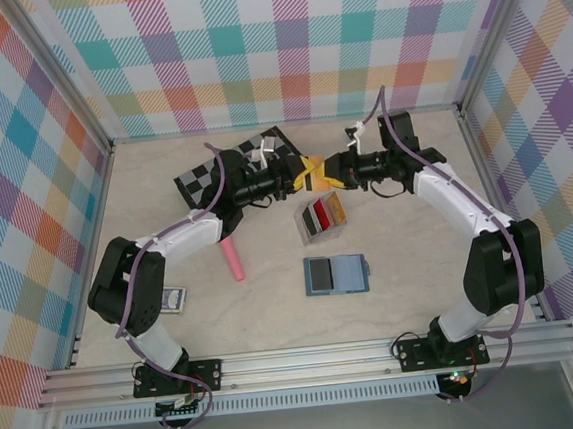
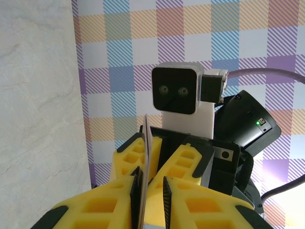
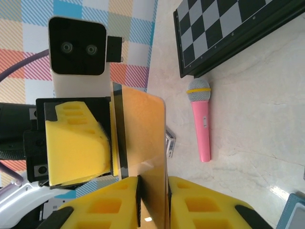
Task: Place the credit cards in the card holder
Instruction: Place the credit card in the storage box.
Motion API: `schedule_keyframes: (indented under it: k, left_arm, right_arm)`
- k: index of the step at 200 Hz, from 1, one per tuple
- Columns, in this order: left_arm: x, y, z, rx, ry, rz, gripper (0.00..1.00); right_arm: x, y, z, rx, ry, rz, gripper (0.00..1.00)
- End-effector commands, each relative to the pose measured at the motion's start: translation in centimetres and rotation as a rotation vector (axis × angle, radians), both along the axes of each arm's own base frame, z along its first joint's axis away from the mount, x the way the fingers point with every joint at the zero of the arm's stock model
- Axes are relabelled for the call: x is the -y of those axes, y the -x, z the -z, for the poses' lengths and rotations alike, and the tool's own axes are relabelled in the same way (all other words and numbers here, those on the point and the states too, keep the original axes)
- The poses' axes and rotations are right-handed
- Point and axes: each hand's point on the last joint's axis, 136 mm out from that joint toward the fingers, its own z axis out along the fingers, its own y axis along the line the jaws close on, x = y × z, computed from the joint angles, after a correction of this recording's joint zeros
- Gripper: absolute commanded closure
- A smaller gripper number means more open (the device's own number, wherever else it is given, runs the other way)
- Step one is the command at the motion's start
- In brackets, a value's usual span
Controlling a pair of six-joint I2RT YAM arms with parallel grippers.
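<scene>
Right hand (image 3: 153, 183): part open around the edge of a tan-yellow credit card (image 3: 143, 129), held in the air.
Left hand (image 2: 151, 183): fingers straddle the same card; clamped or loose, cannot tell.
Card holder (image 1: 337, 273): lying open on the table (image 1: 424, 293).
Grey tray (image 1: 303, 235): just beyond the holder, with red and black credit cards (image 1: 319, 217) inside.

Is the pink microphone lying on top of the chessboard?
No, the pink microphone lies on the bare table, apart from the chessboard.

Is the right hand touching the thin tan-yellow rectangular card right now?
Touching. Right wrist view: the tan-yellow card runs between the fingers of the right hand, meeting one of the black pads.
</scene>
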Motion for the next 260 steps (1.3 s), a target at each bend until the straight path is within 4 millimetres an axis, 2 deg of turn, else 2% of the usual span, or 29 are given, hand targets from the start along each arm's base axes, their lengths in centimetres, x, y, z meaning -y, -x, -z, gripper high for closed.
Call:
schedule_keyframes:
  k: [1,74,178,222,260]
  left_arm:
    - [0.2,1.2,-4.0,0.127,0.086,0.038,0.78]
    - [0.3,1.0,-3.5,0.120,0.081,0.040,0.78]
    - [0.1,0.7,-2.9,0.109,0.072,0.019,0.79]
    - [-0.1,0.4,-2.2,0.093,0.055,-0.005,0.82]
    - [-0.4,0.1,-1.8,0.085,0.038,-0.014,0.83]
  right_arm:
    - [1.7,-1.1,2.1,-0.054,0.079,0.108,0.77]
    - [1.6,-1.1,1.2,-0.040,0.059,0.110,0.78]
    - [2.7,-1.3,2.3,-0.066,0.118,0.187,0.80]
    - [2.9,-1.3,2.4,-0.067,0.126,0.206,0.83]
    - [3.4,-1.4,2.6,-0.058,0.153,0.234,0.91]
